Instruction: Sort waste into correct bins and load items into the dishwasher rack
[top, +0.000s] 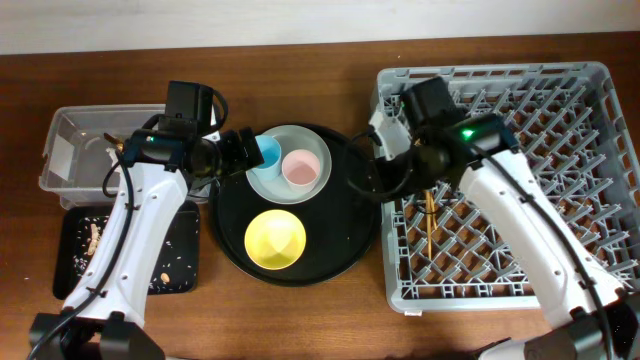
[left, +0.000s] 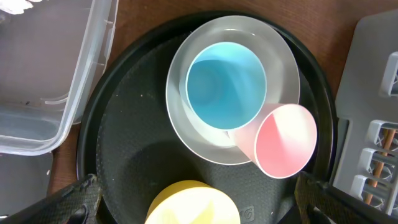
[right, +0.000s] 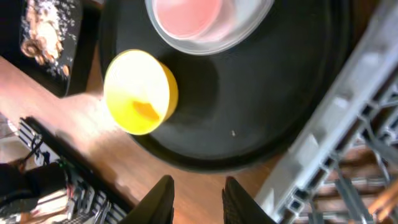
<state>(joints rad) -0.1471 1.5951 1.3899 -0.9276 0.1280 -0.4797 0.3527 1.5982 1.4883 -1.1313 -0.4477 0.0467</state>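
On the large round black tray (top: 340, 240), a pale grey-blue plate (top: 318, 148) holds a small blue cup (top: 268, 152) and a small pink cup (top: 300, 168). A yellow bowl (top: 275, 240) sits in front of them. My left gripper (top: 243, 152) is wide open beside the blue cup. In the left wrist view its fingers (left: 198, 190) straddle the yellow bowl (left: 189, 205), below the blue cup (left: 225, 84) and the pink cup (left: 283, 140). My right gripper (top: 375, 140) is slightly open and empty at the left edge of the grey dishwasher rack (top: 560, 90). Wooden chopsticks (top: 430, 222) lie in the rack.
A clear plastic tub (top: 70, 125) stands at the far left. The shallow black rectangular tray (top: 180, 240) in front of it holds tan food scraps (top: 92, 238). In the right wrist view the fingers (right: 200, 199) hang over bare wood between tray and rack.
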